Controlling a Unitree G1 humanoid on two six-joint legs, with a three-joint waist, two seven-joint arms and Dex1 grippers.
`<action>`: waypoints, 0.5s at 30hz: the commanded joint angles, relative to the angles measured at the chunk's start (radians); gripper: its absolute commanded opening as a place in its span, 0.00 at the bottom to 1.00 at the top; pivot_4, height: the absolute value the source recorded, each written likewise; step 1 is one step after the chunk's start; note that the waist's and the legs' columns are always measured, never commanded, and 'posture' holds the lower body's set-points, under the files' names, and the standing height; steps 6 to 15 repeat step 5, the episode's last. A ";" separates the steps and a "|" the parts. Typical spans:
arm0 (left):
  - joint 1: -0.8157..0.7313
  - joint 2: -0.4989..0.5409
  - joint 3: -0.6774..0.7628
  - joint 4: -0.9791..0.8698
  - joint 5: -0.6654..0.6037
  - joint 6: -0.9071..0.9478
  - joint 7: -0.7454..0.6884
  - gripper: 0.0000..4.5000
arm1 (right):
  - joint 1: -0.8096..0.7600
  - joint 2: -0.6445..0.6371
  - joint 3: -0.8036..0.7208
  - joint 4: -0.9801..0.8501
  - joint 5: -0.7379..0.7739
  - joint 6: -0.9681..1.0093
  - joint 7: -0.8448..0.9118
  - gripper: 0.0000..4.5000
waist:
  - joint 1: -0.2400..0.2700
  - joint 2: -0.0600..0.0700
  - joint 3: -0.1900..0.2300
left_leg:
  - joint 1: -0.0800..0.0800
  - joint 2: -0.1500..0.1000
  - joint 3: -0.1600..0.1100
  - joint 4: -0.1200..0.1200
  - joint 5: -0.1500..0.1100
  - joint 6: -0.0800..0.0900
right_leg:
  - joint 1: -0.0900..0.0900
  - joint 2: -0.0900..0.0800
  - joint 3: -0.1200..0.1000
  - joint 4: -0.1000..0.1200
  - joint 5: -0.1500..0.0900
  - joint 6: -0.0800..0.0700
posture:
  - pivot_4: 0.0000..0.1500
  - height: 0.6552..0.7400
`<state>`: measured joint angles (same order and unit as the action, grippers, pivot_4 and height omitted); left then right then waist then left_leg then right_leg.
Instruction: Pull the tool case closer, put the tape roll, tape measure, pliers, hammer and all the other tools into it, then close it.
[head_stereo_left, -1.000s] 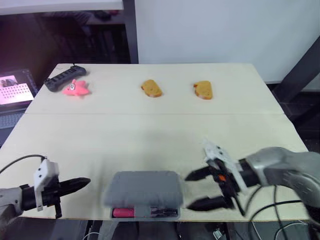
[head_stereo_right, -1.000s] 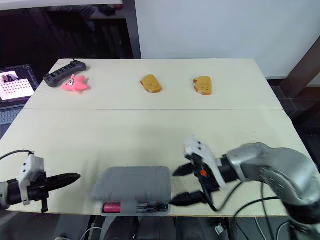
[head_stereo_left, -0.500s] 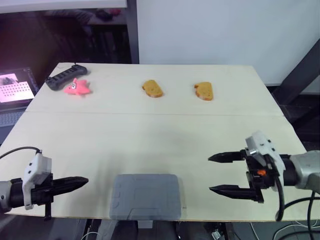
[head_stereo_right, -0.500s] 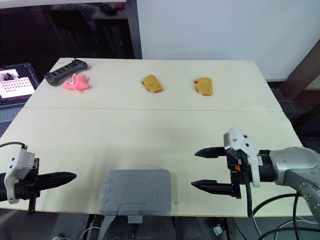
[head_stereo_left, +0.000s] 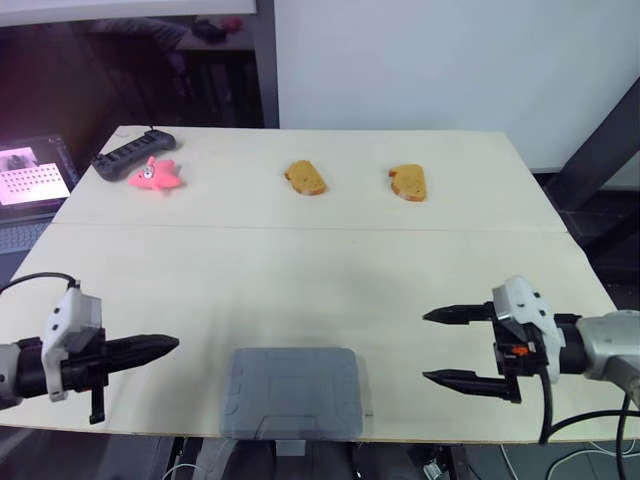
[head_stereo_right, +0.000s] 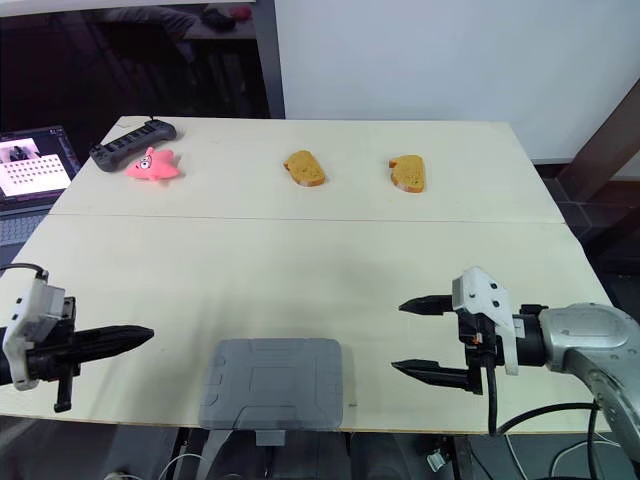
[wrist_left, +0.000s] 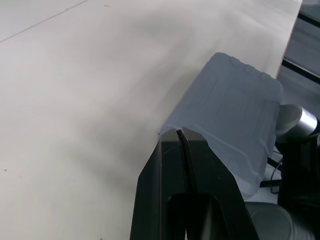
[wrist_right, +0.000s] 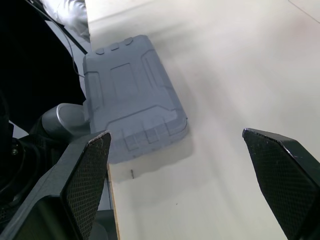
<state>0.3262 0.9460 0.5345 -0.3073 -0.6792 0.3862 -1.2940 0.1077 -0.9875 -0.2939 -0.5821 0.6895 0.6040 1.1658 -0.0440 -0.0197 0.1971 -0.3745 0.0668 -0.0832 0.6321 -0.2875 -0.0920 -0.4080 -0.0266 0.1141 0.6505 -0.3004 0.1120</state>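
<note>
Fingers of our right claw (head_stereo_left: 432, 347) stand wide apart and hold nothing, one above the other over the near right part of the table (head_stereo_left: 300, 260), tips pointing left toward the case (head_stereo_left: 293, 392). A strip of bare tabletop lies between those tips and the case's right side. In the right wrist view the case (wrist_right: 132, 100) shows between the two spread fingers, lid down, its ribbed top facing up.

Our left claw (head_stereo_left: 165, 345) has its fingers pressed together into one point and grips nothing. It hovers over the near left part of the table and aims right at the case, again with bare tabletop between. The left wrist view looks along the shut fingers (wrist_left: 172, 165) to the case (wrist_left: 235, 110) just past their tips.

We see the case lying flat and shut at the table's near edge, between the two claws and touched by neither. Its latch tab hangs over the edge.

Farther out, well apart from the case, one toast-like slice (head_stereo_left: 304, 177) and a second slice (head_stereo_left: 407, 181) lie side by side on the far half of the table, beyond a seam that runs across it. At the far left corner a pink toy (head_stereo_left: 153, 176) rests just beside a long black device (head_stereo_left: 130, 153). Off the table's left edge a lit screen (head_stereo_left: 30, 172) glows.
</note>
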 joint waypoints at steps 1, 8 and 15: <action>-0.013 0.008 0.043 -0.007 -0.019 0.016 0.007 0.00 | -0.015 -0.001 0.004 0.004 0.002 -0.018 0.004 0.99 | 0.000 0.000 0.000 | 0.000 0.000 0.000 0.000 0.000 0.000 | 0.000 0.000 0.000 0.000 0.000 0.000 | 1.00 1.00; -0.021 0.008 0.052 0.001 -0.014 0.009 -0.008 0.00 | -0.006 -0.007 0.008 0.006 0.002 -0.025 0.010 0.99 | 0.000 0.000 0.000 | 0.000 0.000 0.000 0.000 0.000 0.000 | 0.000 0.000 0.000 0.000 0.000 0.000 | 1.00 1.00; -0.021 0.008 0.052 0.001 -0.014 0.009 -0.008 0.00 | -0.006 -0.007 0.008 0.006 0.002 -0.025 0.010 0.99 | 0.000 0.000 0.000 | 0.000 0.000 0.000 0.000 0.000 0.000 | 0.000 0.000 0.000 0.000 0.000 0.000 | 1.00 1.00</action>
